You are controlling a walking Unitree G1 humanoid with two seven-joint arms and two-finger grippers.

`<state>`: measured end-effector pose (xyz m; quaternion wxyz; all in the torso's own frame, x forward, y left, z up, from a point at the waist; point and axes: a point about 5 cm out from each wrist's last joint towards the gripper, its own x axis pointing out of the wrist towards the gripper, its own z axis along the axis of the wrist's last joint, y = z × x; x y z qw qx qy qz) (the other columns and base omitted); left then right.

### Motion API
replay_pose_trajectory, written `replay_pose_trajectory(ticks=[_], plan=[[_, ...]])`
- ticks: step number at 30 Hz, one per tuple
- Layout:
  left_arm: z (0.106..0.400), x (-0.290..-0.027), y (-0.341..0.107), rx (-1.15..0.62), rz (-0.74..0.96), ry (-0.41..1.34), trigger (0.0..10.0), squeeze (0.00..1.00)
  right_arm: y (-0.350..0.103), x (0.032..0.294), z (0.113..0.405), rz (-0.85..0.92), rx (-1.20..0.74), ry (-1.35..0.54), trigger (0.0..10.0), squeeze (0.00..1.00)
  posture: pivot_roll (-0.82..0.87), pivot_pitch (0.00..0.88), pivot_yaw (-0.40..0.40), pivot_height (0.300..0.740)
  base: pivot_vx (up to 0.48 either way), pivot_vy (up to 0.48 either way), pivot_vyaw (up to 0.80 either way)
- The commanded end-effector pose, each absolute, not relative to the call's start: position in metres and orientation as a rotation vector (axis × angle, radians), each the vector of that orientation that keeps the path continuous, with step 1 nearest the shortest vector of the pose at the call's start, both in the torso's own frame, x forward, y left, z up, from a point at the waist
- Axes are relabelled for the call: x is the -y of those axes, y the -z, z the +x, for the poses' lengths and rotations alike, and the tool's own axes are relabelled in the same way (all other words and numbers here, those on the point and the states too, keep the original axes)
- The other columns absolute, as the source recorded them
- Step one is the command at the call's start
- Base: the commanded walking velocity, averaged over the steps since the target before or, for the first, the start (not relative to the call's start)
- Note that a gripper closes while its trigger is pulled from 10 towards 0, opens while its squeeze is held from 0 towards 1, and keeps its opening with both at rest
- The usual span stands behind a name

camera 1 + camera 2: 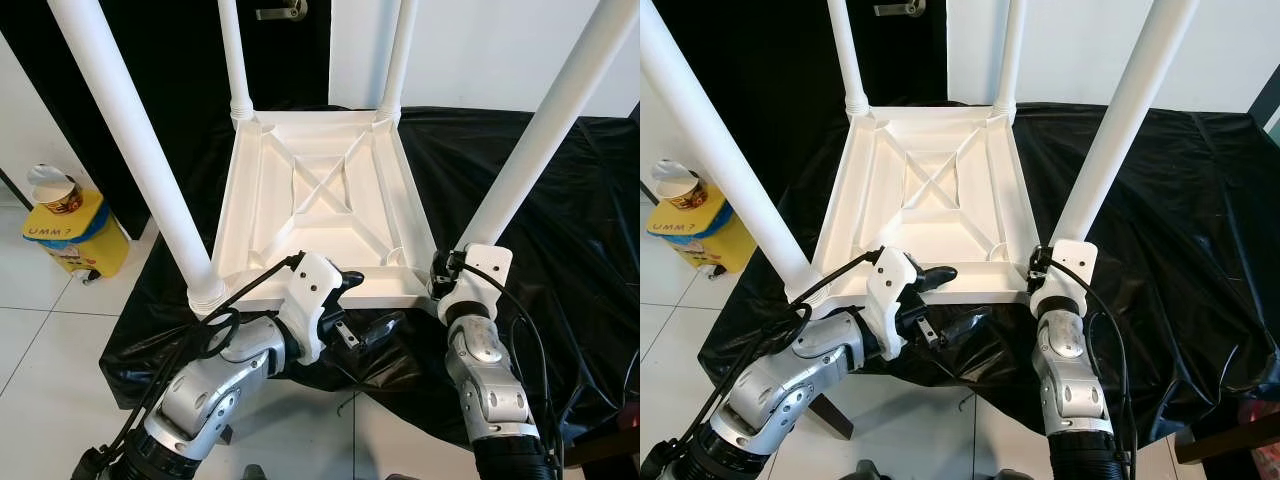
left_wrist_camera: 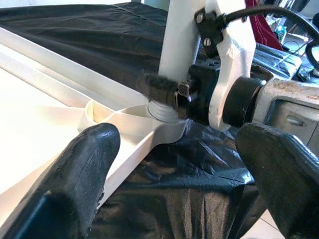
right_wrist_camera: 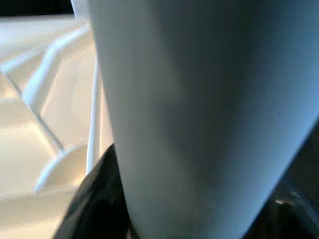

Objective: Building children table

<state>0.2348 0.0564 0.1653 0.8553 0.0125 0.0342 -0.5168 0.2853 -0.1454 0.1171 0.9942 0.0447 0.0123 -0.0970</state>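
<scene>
The white children's table (image 1: 325, 200) lies upside down on a black sheet (image 1: 560, 220) spread over a work table, its ribbed underside facing up and all four legs pointing upward, each leg's long axis running from its corner socket toward the camera and splaying slightly outward. The near right leg (image 1: 545, 130) is the one in hand: the right gripper (image 1: 452, 268) is closed around its base just above the socket, as the right wrist view shows black fingers on either side of the white tube. The leg likely needs seating, so the grip should stay low and the push or twist run straight along the tube, not sideways. The left gripper (image 1: 365, 305) hangs with fingers spread wide at the tabletop's near edge, holding nothing, well placed to brace the frame.
</scene>
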Motion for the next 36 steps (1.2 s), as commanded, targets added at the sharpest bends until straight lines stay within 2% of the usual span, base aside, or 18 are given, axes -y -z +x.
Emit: replay_pose_trajectory(ticks=[1, 7, 9, 16, 17, 19, 23, 26, 30, 31, 32, 33, 36], plan=[[0.232, -0.056, -0.166, -0.067, 0.037, 1.146, 10.0, 0.0, -0.107, 0.131, 0.283, 0.138, -0.077, 0.168, 10.0, 1.0, 0.09, 0.033, -0.019, 0.74, 0.0, 0.0, 0.0], [0.233, -0.055, -0.167, -0.065, 0.038, 1.151, 10.0, 0.0, -0.118, 0.134, 0.282, 0.115, -0.005, 0.118, 10.0, 1.0, 0.08, 0.03, -0.02, 0.74, 0.0, 0.0, 0.0], [0.233, -0.054, -0.167, -0.062, 0.04, 1.155, 10.0, 0.0, -0.125, 0.145, 0.278, 0.082, 0.051, -0.01, 10.0, 1.0, 0.07, 0.029, -0.023, 0.74, 0.0, 0.0, 0.0], [0.234, -0.053, -0.167, -0.06, 0.039, 1.159, 10.0, 0.0, -0.128, 0.162, 0.274, 0.041, 0.073, -0.127, 10.0, 1.0, 0.07, 0.027, -0.02, 0.74, 0.0, 0.0, 0.0], [0.234, -0.053, -0.167, -0.06, 0.039, 1.161, 10.0, 0.0, -0.129, 0.171, 0.274, 0.021, 0.079, -0.178, 10.0, 0.0, 0.06, 0.028, -0.017, 0.74, 0.0, 0.0, 0.0], [0.234, -0.053, -0.167, -0.06, 0.039, 1.161, 10.0, 0.0, -0.129, 0.171, 0.274, 0.021, 0.079, -0.178, 10.0, 0.0, 0.06, 0.028, -0.017, 0.74, 0.0, 0.0, 0.0], [0.235, -0.054, -0.168, -0.06, 0.043, 1.167, 10.0, 0.0, -0.13, 0.19, 0.279, -0.042, 0.044, -0.409, 10.0, 0.0, 0.06, 0.032, -0.008, 0.74, 0.0, 0.0, 0.0], [0.236, -0.054, -0.169, -0.059, 0.045, 1.169, 10.0, 0.0, -0.128, 0.196, 0.288, -0.098, 0.005, -0.491, 10.0, 0.0, 0.06, 0.034, -0.006, 0.74, 0.0, 0.0, 0.0], [0.236, -0.053, -0.17, -0.057, 0.045, 1.17, 10.0, 0.0, -0.126, 0.197, 0.294, -0.139, -0.016, -0.532, 10.0, 0.0, 0.07, 0.033, -0.007, 0.74, 0.0, 0.0, 0.0], [0.236, -0.053, -0.17, -0.055, 0.044, 1.169, 10.0, 0.0, -0.126, 0.196, 0.295, -0.149, -0.017, -0.549, 1.8, 0.0, 0.07, 0.037, -0.009, 0.74, 0.0, 0.0, 0.0], [0.236, -0.053, -0.17, -0.055, 0.044, 1.169, 10.0, 0.0, -0.126, 0.196, 0.295, -0.149, -0.017, -0.549, 1.8, 0.0, 0.07, 0.037, -0.009, 0.74, 0.0, 0.0, 0.0], [0.236, -0.053, -0.17, -0.054, 0.044, 1.165, 10.0, 0.0, -0.125, 0.195, 0.295, -0.151, -0.02, -0.559, 0.0, 0.0, 0.08, 0.04, -0.011, 0.74, 0.0, 0.0, 0.0], [0.235, -0.054, -0.171, -0.054, 0.042, 1.16, 10.0, 0.0, -0.122, 0.195, 0.294, -0.153, -0.026, -0.58, 0.0, 0.0, 0.08, 0.041, -0.012, 0.74, 0.0, 0.0, 0.0]])
